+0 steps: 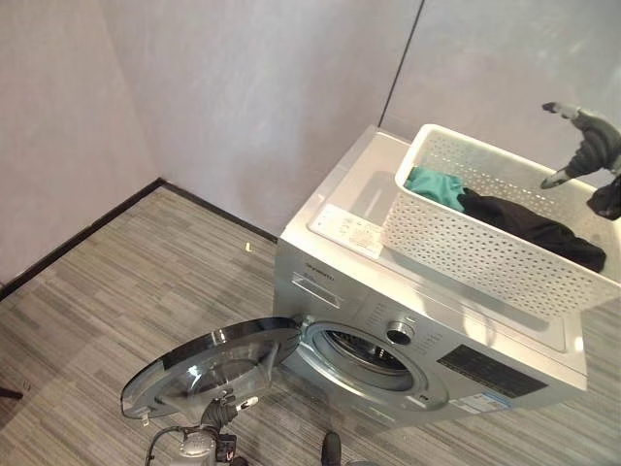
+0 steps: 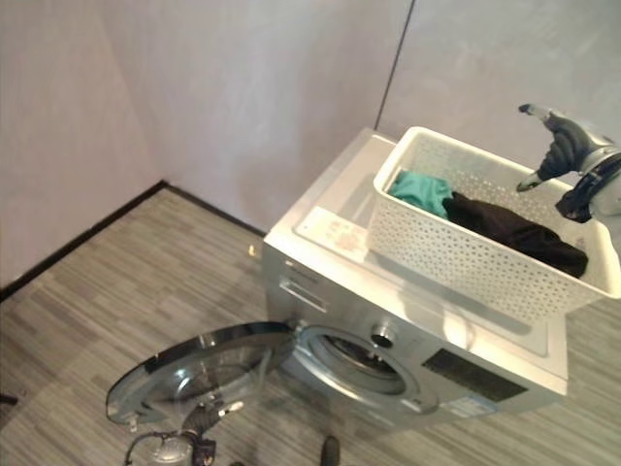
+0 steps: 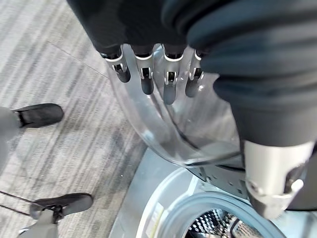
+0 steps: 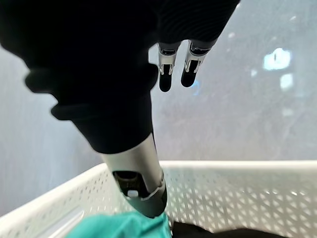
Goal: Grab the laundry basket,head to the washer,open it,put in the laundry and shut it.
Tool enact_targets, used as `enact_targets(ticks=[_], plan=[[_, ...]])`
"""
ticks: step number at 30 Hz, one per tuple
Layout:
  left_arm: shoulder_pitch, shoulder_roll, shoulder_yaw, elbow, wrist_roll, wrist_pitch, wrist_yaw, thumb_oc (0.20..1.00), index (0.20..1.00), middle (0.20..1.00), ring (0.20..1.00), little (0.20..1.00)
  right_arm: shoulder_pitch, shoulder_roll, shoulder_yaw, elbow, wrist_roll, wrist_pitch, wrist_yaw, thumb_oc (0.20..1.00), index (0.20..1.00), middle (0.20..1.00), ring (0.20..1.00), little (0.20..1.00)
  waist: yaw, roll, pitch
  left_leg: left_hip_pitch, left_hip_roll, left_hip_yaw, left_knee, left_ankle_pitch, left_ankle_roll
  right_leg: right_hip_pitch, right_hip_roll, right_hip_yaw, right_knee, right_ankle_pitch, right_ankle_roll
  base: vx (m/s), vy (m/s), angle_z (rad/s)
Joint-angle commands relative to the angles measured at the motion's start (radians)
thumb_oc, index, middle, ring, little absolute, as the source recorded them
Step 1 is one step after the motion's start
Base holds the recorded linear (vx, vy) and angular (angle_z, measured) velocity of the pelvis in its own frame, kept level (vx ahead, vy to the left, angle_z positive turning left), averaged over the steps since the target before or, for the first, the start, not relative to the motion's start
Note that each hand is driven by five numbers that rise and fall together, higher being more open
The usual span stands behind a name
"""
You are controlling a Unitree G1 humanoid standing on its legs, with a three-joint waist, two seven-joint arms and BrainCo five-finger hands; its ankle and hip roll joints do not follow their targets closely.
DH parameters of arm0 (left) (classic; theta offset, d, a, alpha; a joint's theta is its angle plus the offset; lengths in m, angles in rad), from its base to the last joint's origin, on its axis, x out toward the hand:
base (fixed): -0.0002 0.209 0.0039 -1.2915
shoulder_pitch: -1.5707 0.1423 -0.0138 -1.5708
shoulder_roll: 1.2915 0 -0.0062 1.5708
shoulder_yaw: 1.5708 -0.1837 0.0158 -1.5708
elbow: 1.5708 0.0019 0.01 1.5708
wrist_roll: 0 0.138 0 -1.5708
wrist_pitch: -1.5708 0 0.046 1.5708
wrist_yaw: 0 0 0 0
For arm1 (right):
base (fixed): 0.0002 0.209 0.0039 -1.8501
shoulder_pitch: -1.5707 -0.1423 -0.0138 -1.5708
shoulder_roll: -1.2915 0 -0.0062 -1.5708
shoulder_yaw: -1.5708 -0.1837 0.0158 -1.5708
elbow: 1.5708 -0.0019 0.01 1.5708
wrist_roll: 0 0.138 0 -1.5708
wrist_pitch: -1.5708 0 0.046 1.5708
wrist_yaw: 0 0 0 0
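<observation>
A white perforated laundry basket [image 1: 466,250] stands on top of the silver washer [image 1: 456,335]. In it lie a teal cloth [image 1: 434,186] and a black cloth [image 1: 529,225]. The washer's round glass door [image 1: 209,364] is swung wide open to the left, so the drum opening [image 1: 367,351] shows. My left hand [image 1: 228,410] is low by the door's front edge, and its fingers [image 3: 169,84] are straight over the glass, holding nothing. My right hand [image 1: 585,144] hovers open above the basket's far right corner, its thumb [image 4: 141,183] well to the right of the teal cloth [image 4: 124,225].
Grey walls meet in a corner behind the washer, with a dark baseboard [image 1: 87,231] along the left wall. Striped grey floor [image 1: 116,311] spreads to the left and front of the washer. The open door juts out over the floor at knee height.
</observation>
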Motion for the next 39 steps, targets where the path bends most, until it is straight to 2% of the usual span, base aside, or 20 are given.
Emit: enact_targets(ticks=[1, 13, 23, 29, 35, 39], plan=[[-0.047, 0.010, -0.032, 0.023, -0.011, -0.041, -0.013, 1.000, 1.000, 1.000, 1.000, 1.000, -0.106, -0.018, 0.027, 0.079, -0.026, 0.009, 0.011, 1.000, 1.000, 1.000, 1.000, 1.000, 0.003, -0.019, 0.014, -0.001, 0.079, -0.024, 0.004, -0.017, -0.044, -0.004, -0.073, -0.026, 0.009, -0.042, 0.089, 0.00, -0.030, 0.03], [-0.053, 0.023, -0.025, 0.067, -0.013, -0.043, -0.044, 1.000, 1.000, 1.000, 1.000, 1.000, -0.092, -0.071, 0.153, 0.136, -0.044, 0.002, 0.138, 1.000, 1.000, 1.000, 1.000, 1.000, -0.012, 0.001, 0.041, -0.060, 0.102, -0.038, 0.004, 0.014, -0.067, -0.052, -0.058, -0.038, 0.009, -0.047, 0.079, 0.00, -0.031, 0.06], [-0.044, 0.036, -0.020, 0.031, -0.056, -0.056, -0.065, 1.000, 1.000, 1.000, 1.000, 1.000, -0.114, -0.089, 0.268, 0.201, -0.085, -0.010, 0.209, 1.000, 1.000, 1.000, 1.000, 1.000, -0.005, -0.007, 0.052, -0.085, 0.127, -0.034, 0.004, 0.030, -0.083, -0.079, -0.038, -0.042, 0.009, -0.054, 0.074, 0.01, -0.037, -0.01], [-0.051, 0.045, 0.013, 0.030, -0.102, -0.061, -0.057, 1.000, 1.000, 1.000, 1.000, 1.000, -0.080, -0.088, 0.251, 0.313, -0.137, -0.002, 0.214, 1.000, 1.000, 1.000, 1.000, 1.000, 0.005, -0.009, 0.066, -0.105, 0.141, -0.040, 0.004, 0.043, -0.093, -0.096, -0.025, -0.045, 0.009, -0.060, 0.067, 0.01, -0.061, 0.04], [-0.045, 0.048, 0.025, 0.021, -0.121, -0.065, -0.057, 1.000, 1.000, 1.000, 1.000, 1.000, -0.018, -0.083, 0.222, 0.300, -0.147, -0.002, 0.224, 1.000, 1.000, 1.000, 1.000, 1.000, 0.005, -0.008, 0.075, -0.114, 0.148, -0.042, 0.004, 0.050, -0.097, -0.109, -0.017, -0.042, 0.009, -0.063, 0.065, 0.01, -0.047, 0.00], [-0.039, 0.050, 0.037, -0.003, -0.135, -0.071, -0.055, 1.000, 1.000, 1.000, 1.000, 1.000, 0.099, -0.066, 0.179, 0.230, -0.153, -0.005, 0.251, 1.000, 1.000, 1.000, 1.000, 1.000, 0.005, 0.002, 0.092, -0.129, 0.154, -0.042, 0.004, 0.067, -0.103, -0.129, -0.010, -0.036, 0.009, -0.061, 0.062, 0.01, -0.044, -0.01]])
